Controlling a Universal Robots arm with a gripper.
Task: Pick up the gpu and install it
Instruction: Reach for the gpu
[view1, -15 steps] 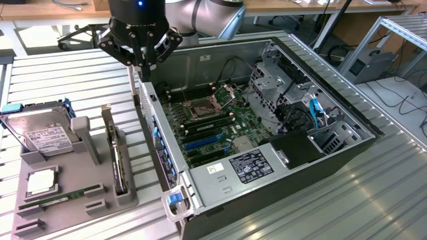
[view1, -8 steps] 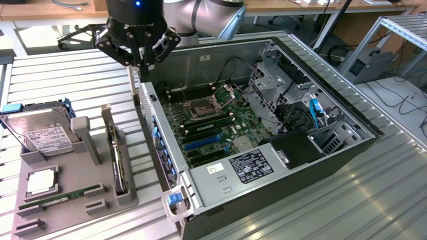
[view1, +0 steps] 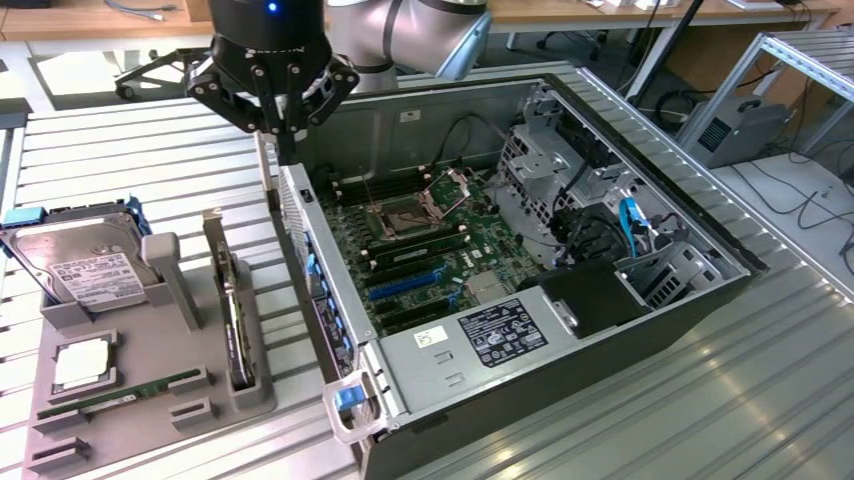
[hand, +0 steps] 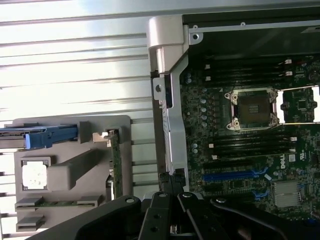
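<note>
- Here the gripper (view1: 283, 148) hangs over the computer case's (view1: 441, 372) rear wall, pressed together and empty.
- The gpu (view1: 235, 310) stands on edge in the grey tray (view1: 134, 345).

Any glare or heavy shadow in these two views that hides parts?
Wrist view: glare washes out the ribbed table and the square chip on the grey tray; the motherboard reads fine. Exterior view: mild sheen on the table, case interior evenly lit, gpu plainly lit in the tray.

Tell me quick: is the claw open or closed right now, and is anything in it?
Claw: closed, holding nothing; the gpu stands in the grey holder, apart from it.
</note>
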